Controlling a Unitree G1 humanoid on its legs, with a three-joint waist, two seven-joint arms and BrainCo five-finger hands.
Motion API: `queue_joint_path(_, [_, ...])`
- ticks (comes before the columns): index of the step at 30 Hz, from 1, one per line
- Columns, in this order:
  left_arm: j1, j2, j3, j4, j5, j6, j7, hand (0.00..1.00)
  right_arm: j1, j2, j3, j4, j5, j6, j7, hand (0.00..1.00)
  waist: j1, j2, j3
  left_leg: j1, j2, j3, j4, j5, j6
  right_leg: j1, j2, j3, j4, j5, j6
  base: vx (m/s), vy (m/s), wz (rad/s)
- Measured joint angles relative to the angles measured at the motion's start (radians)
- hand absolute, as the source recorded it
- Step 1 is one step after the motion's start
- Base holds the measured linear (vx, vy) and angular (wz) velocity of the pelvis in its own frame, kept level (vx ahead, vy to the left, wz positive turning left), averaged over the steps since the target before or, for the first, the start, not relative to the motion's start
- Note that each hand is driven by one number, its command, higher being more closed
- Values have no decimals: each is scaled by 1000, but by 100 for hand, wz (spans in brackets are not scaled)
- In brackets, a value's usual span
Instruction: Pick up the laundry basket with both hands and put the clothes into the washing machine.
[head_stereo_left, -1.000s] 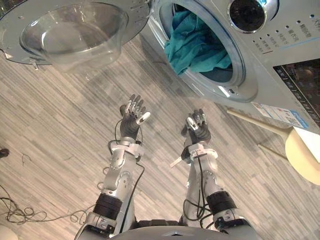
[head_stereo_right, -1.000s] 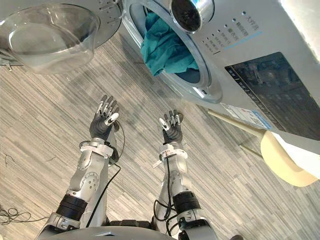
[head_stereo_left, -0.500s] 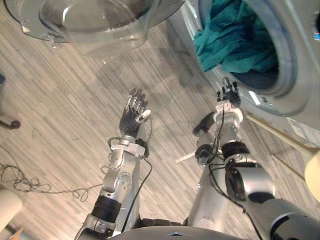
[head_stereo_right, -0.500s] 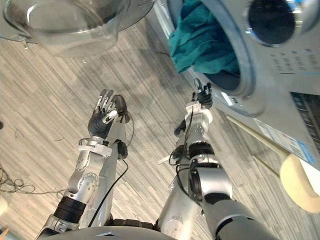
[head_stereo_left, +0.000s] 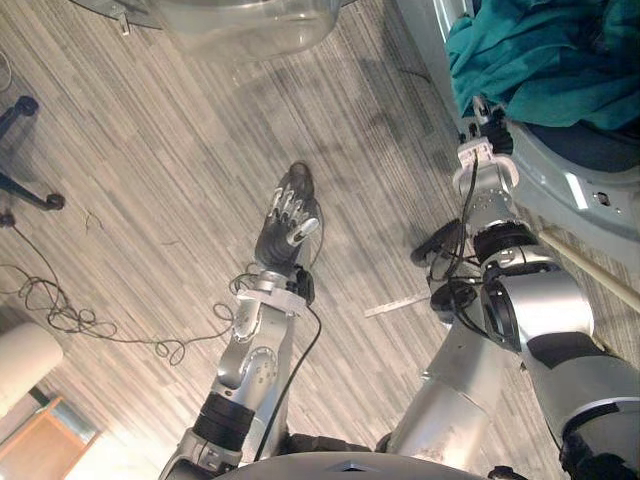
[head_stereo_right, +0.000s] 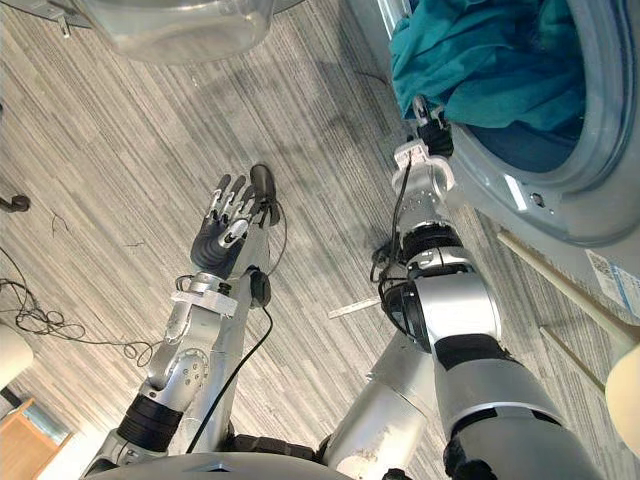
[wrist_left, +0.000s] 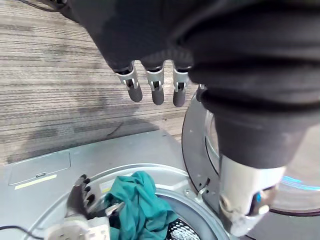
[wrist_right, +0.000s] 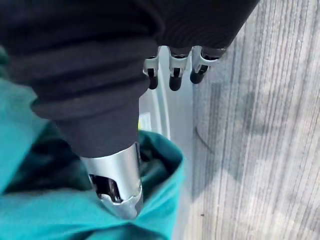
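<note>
Teal clothes (head_stereo_left: 540, 55) hang out of the washing machine's round opening (head_stereo_right: 560, 200) at the upper right. My right hand (head_stereo_left: 483, 125) reaches up to the lower edge of that cloth. In the right wrist view its fingers (wrist_right: 172, 75) are straight above the machine's rim, and its thumb (wrist_right: 117, 187) lies against the teal clothes (wrist_right: 30, 215). My left hand (head_stereo_left: 285, 225) is raised over the floor in the middle, open and holding nothing. The left wrist view looks past its straight fingers (wrist_left: 155, 90) to the teal clothes (wrist_left: 137, 200) and my right hand (wrist_left: 80, 197).
The machine's open door with its glass bowl (head_stereo_left: 250, 20) hangs at the top centre. A cream bar (head_stereo_left: 590, 275) slants below the machine at the right. A black chair base (head_stereo_left: 20, 110), a white cylinder (head_stereo_left: 25, 360) and a wooden box (head_stereo_left: 40, 440) stand at the left.
The camera has swung to the left. My right arm has stretched forward from beside the left one, bringing its hand up to the teal clothes. The left hand stays raised and open.
</note>
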Motion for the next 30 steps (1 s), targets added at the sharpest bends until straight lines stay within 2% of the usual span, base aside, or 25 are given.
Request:
queue_joint_path(3, [0, 2, -28, -18, 0, 8, 0, 0, -102, -2, 22, 3, 6, 4, 0, 100, 5, 20, 9, -25, 8, -3, 26, 0, 0, -8, 1, -6, 7, 3, -6, -69, -57, 1])
queue_joint_path(5, [0, 2, -29, -20, 0, 9, 0, 0, -124, 0, 7, -18, 38, 12, -20, 100, 22, 21, 9, -39, 26, 0, 60, 8, 4, -4, 18, -7, -10, 14, -18, -56, -45, -20])
queue_joint_path(8, [-1, 2, -29, -19, 0, 11, 0, 0, -110, 7, -28, -64, 42, 17, -24, 100, 26, 21, 9, -52, 39, 5, 88, 20, 10, 3, 39, -6, -36, 43, -20, -37, -31, -21])
queue_joint_path(12, [0, 2, -24, -8, 0, 11, 0, 0, 33, 13, -73, -286, 44, 55, -37, 100, 26, 21, 10, -39, 62, 25, 109, 14, 39, 50, 78, -16, -107, 82, -18, -19, -16, -22])
queue_joint_path(14, [2, 1, -8, -2, 0, 11, -1, 0, 131, 15, -125, -466, -10, 19, -18, 100, 15, 20, 11, -22, 67, 28, 120, 3, 53, 82, 90, -18, -134, 94, -13, -21, -14, -14])
queue_joint_path(16, [6, 3, 24, 20, 0, 10, 0, 0, 178, -25, -280, -669, -86, -93, 18, 100, -24, 19, 11, 20, 69, 35, 120, -11, 60, 134, 99, -16, -180, 108, -10, -30, -6, -16])
queue_joint_path(17, [7, 8, 24, 22, 0, 10, -1, 0, 179, -50, -307, -691, -79, -99, 26, 100, -31, 18, 11, 31, 70, 40, 119, -15, 59, 144, 102, -14, -192, 115, -5, -40, -14, -26])
queue_joint_path(19, [11, 9, 12, 20, 2, 5, -14, 0, 193, -27, -298, -713, -92, -110, 32, 100, -13, 17, 11, 49, 75, 64, 117, -28, 49, 152, 111, 3, -222, 131, 0, -24, -23, -26])
queue_joint_path(22, [19, 12, 11, 21, 2, 8, -15, 0, 213, -18, -330, -758, -109, -112, 29, 100, -16, 15, 12, 50, 76, 67, 100, -29, 50, 181, 139, -3, -307, 166, 16, -2, -6, -9])
queue_joint_path(24, [22, 11, 17, 21, 2, 7, -15, 0, 210, -18, -370, -758, -87, -119, 25, 100, -18, 11, 14, 50, 72, 82, 105, -36, 65, 217, 159, -4, -396, 228, 23, 14, 51, -6])
queue_joint_path(25, [22, 13, 17, 22, 2, 7, -15, 0, 205, -18, -374, -757, -78, -119, 24, 0, -20, 10, 15, 50, 72, 86, 110, -41, 73, 226, 165, -5, -414, 247, 25, 26, 59, -17])
queue_joint_path(28, [37, 20, 15, 32, 2, 7, -16, 0, 150, -21, -376, -701, -58, -133, 8, 0, -32, 9, 16, 49, 69, 114, 145, -69, 106, 255, 173, 3, -486, 290, 39, 33, 65, -15])
queue_joint_path(30, [45, 20, 10, 46, 2, 7, -16, 0, 101, -21, -373, -613, -61, -164, -15, 0, -39, 8, 16, 49, 71, 115, 160, -83, 101, 264, 177, 6, -500, 294, 37, -3, 39, -6])
